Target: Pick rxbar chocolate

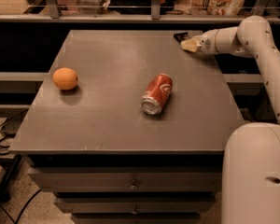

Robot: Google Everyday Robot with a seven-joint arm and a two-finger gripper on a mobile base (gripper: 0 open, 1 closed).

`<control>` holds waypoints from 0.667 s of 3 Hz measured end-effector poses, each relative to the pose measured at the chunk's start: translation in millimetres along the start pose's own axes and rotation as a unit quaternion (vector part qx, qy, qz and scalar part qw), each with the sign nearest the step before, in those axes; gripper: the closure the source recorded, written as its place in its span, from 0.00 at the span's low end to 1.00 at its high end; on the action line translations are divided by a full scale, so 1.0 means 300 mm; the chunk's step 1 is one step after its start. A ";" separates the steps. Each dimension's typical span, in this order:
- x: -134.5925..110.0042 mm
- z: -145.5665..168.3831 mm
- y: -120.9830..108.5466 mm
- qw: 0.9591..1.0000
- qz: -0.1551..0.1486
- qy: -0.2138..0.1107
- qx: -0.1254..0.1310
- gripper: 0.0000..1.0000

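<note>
Gripper (189, 45): at the far right corner of the surface (107, 125), low over it; its pale tip points to the left
Jaws: I cannot tell if they are released or clenched
Rxbar (181, 35): small dark flat wrapper at the far right corner; it lies just beside the gripper tip, on its far side; only partly seen; whether they touch, I cannot tell
Arm (254, 36): white; it reaches in from the right side, bent at the elbow above the right edge
Can (157, 93): red; it lies on its side near the middle, silver end toward the camera; well apart from the gripper
Orange (65, 78): on the left part, near the left edge; well apart from the can
Drawers (130, 185): under the front edge; shut
</note>
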State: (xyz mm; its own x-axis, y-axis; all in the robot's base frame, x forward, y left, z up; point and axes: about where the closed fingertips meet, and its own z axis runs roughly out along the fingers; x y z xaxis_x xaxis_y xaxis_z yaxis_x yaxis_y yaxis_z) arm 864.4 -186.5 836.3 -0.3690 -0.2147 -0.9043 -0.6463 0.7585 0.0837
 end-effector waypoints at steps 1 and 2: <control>0.000 0.000 0.000 1.000 0.000 0.000 0.000 0.07; 0.000 0.000 0.000 1.000 0.000 0.000 0.000 0.11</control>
State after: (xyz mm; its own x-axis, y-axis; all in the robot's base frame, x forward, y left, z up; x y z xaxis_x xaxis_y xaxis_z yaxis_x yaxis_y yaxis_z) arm 864.3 -186.4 836.5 -0.3689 -0.2148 -0.9043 -0.6466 0.7582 0.0837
